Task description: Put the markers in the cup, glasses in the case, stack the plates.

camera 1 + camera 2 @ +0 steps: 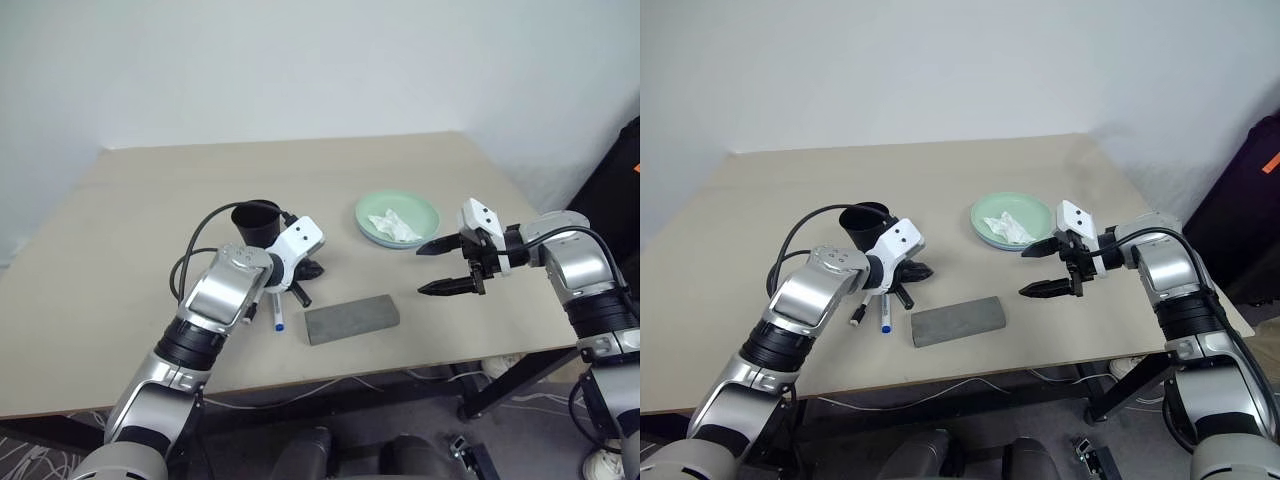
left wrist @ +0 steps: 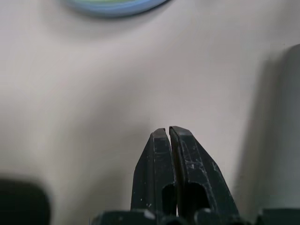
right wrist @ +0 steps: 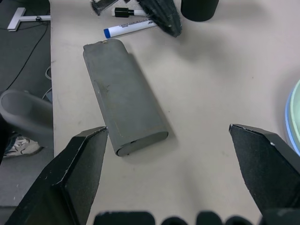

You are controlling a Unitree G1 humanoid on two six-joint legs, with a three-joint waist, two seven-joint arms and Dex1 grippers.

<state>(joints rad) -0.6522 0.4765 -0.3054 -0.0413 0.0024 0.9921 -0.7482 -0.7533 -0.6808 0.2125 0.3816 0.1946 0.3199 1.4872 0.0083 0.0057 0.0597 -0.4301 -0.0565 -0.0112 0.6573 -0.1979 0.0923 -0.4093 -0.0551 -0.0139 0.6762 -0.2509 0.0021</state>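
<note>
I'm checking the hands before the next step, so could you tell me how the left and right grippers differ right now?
The left gripper has its fingers pressed shut, while the right gripper stands wide open. The left gripper hangs near the cup and markers; the right gripper hovers beside the plates. Both are empty, with black fingers.

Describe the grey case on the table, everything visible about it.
The grey case is a long, flat rectangular box with rounded corners and a matte, slightly scuffed top. Its lid is shut. It lies flat near the table's front edge, angled slightly, between the two arms. Nothing touches it; the blue-capped marker lies just beyond one end.
</note>
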